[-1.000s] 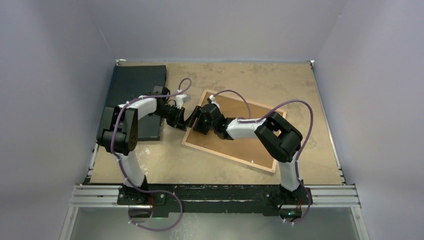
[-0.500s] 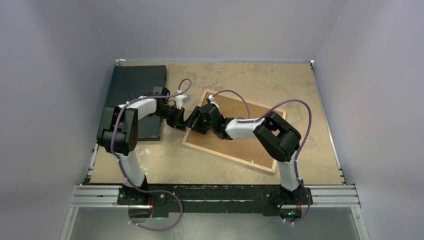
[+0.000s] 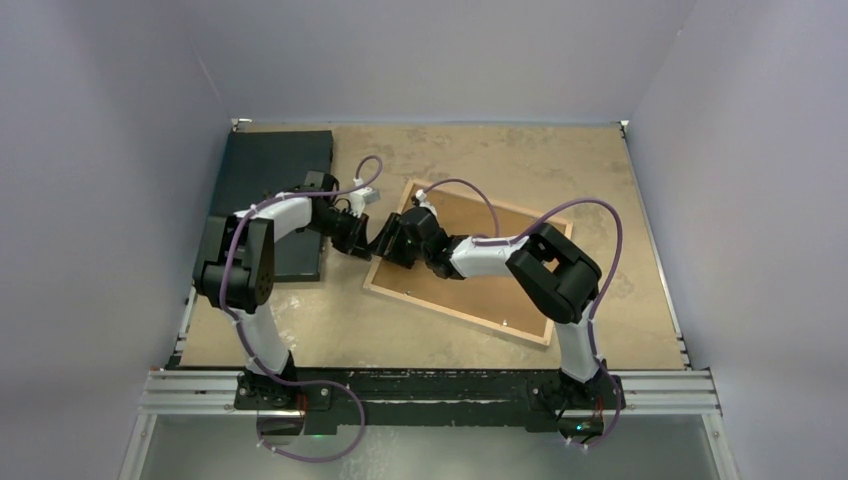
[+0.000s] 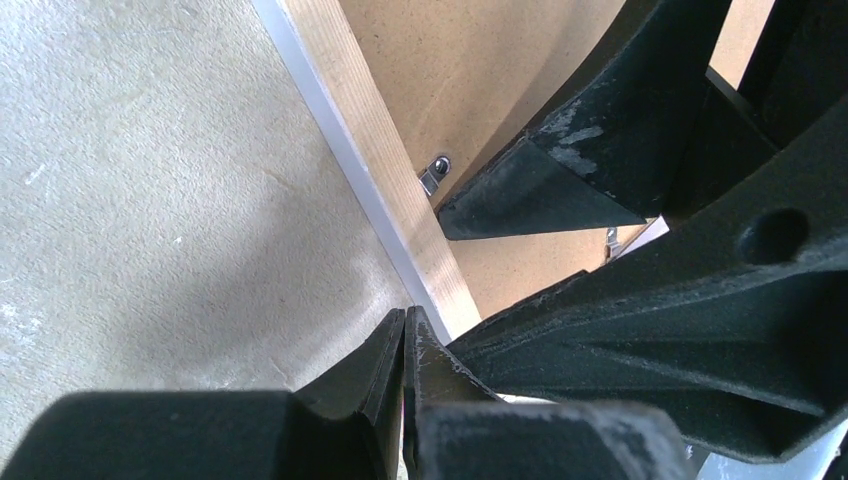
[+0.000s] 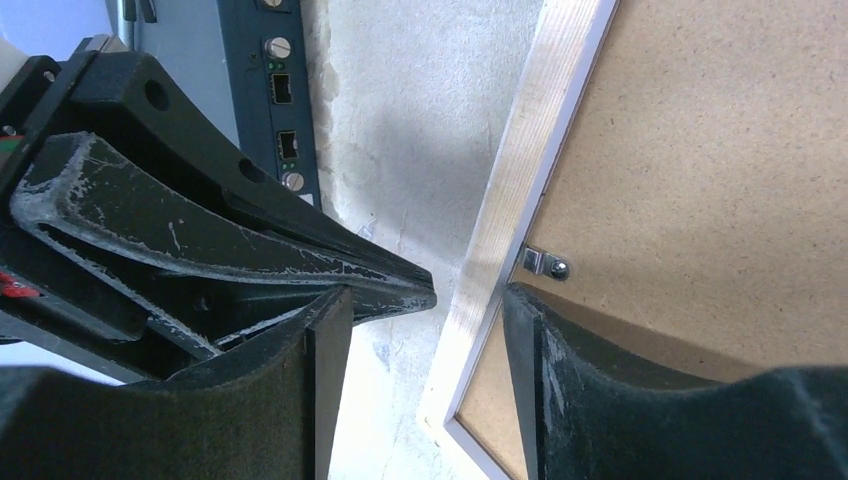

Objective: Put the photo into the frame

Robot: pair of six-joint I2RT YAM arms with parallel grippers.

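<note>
Wooden frame [image 5: 503, 215] rail sits between the parted, empty right fingers [image 5: 600, 400]. Left fingers [image 4: 380, 375], pressed together on nothing, rest just beside it.

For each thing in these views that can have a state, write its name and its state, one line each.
frame, lying face down, wooden back up.
backing panel, seated inside the frame.
metal clip, at the rail's inner edge; locked or not, unclear.
left gripper, shut, tips at the frame's outer edge.
right gripper, open, fingers astride the frame's rail.
black board, lying flat, far left.
</note>
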